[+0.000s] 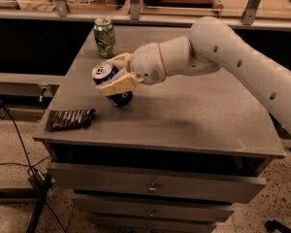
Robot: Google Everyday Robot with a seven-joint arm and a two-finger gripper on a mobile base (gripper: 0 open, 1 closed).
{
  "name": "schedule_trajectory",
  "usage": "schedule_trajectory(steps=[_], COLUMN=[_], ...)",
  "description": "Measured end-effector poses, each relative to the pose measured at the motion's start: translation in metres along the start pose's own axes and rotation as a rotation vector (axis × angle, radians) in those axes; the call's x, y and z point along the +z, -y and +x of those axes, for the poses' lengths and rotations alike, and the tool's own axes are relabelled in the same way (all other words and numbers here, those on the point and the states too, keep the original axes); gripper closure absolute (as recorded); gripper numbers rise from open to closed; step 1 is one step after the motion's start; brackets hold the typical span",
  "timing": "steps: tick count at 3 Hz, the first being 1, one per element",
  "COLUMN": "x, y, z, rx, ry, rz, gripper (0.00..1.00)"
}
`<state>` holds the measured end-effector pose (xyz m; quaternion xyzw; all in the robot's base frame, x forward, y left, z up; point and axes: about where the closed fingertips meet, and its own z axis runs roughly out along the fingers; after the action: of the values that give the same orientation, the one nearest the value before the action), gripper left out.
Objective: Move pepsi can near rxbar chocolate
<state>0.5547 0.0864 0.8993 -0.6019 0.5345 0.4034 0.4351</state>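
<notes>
The pepsi can (117,97), dark blue with a silver top, is held tilted just above the grey table (184,115), left of centre. My gripper (115,76) is shut on the pepsi can, its cream fingers (117,84) clamped around the can's upper half. The white arm reaches in from the right. The rxbar chocolate (69,119), a flat dark wrapper with pale lettering, lies at the table's front left corner, a short way to the lower left of the can.
A green-and-white can (105,37) stands upright at the table's back left. The table has drawers below its front edge (155,188). Cables and a stand leg lie on the floor at the left. A shelf rail runs behind the table.
</notes>
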Motion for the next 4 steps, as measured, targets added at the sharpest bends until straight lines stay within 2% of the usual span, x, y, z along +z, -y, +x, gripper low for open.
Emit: schedule_trajectory(steps=[2, 3, 4], x=[-0.004, -0.008, -0.003], y=[-0.004, -0.010, -0.013], z=[-0.013, -0.029, -0.034], rx=[-0.036, -0.074, -0.086], ry=[0.015, 0.057, 0.090], rz=[0.016, 0.026, 0.018], gripper=[1.00, 1.00, 1.00])
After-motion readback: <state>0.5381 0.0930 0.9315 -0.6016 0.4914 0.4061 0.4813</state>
